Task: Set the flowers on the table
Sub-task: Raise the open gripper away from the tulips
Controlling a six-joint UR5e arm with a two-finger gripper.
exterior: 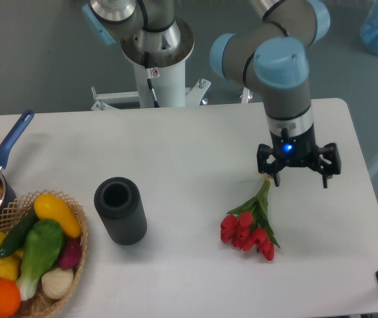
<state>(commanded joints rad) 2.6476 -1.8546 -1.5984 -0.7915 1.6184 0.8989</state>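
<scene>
Lower right of frame, on white matte table – red tulip bunch lying flat, black two-finger gripper spread open, empty – well clear of stem tips.

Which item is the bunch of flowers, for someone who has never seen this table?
Start at the white table and go to its right half, just below the gripper. The flowers lie flat there, stems pointing up toward the gripper. Their red tulip buds and green leaves set them apart from the dark cylindrical vase to the left and the wicker basket of vegetables.
</scene>
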